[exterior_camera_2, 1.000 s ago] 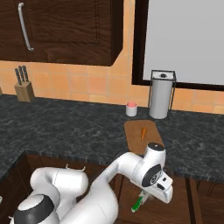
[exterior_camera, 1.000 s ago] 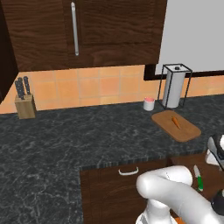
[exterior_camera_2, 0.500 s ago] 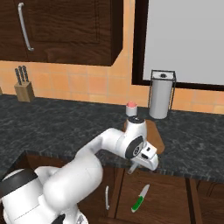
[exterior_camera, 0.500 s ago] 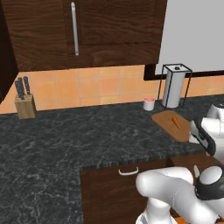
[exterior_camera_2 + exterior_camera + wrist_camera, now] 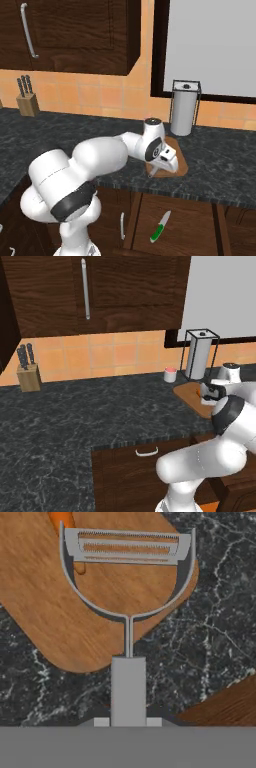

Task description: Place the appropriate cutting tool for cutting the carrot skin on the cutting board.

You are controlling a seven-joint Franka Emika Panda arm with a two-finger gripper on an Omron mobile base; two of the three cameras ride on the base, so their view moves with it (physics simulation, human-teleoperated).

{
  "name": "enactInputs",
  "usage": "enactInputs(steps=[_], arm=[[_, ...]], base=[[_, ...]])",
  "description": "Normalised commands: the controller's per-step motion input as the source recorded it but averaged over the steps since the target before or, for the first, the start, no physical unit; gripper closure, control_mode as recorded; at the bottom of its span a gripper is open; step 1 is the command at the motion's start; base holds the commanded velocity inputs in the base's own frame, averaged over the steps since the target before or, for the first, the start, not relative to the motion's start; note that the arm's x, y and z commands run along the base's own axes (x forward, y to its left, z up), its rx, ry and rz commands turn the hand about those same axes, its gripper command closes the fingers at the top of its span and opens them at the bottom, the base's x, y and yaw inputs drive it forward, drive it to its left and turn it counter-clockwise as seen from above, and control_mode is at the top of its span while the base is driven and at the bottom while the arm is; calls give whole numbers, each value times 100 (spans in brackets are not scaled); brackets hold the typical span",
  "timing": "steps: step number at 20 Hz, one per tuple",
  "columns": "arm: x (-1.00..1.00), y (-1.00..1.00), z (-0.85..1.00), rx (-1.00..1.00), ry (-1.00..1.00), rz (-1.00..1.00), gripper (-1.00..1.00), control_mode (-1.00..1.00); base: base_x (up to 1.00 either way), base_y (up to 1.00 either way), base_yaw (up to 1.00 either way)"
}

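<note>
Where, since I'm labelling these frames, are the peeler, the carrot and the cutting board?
peeler [image 5: 128,687], hand view, on its grey handle.
carrot [image 5: 60,517], hand view, on its orange body.
cutting board [image 5: 60,622], hand view, on bare wood left of the peeler.

The arm [image 5: 95,160] is glossy white, made of thick rounded links like swollen tubes. Between the links sit dark grey, almost black joint rings [image 5: 70,202]. Near the wrist a white round cap has a dark circular face with small light marks [image 5: 153,148]. The hand [image 5: 167,162] is white and blocky.
</note>
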Motion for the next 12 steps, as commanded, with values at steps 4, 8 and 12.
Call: enactInputs(steps=[4,8,12], arm=[[53,-27,-26,-8,-2,9,100,-100],[83,-7,-21,-1,0,11,100,-100],[59,-1,-21,0,0,9,100,-100]], base=[[0,0,0],[0,0,0],[0,0,0]])
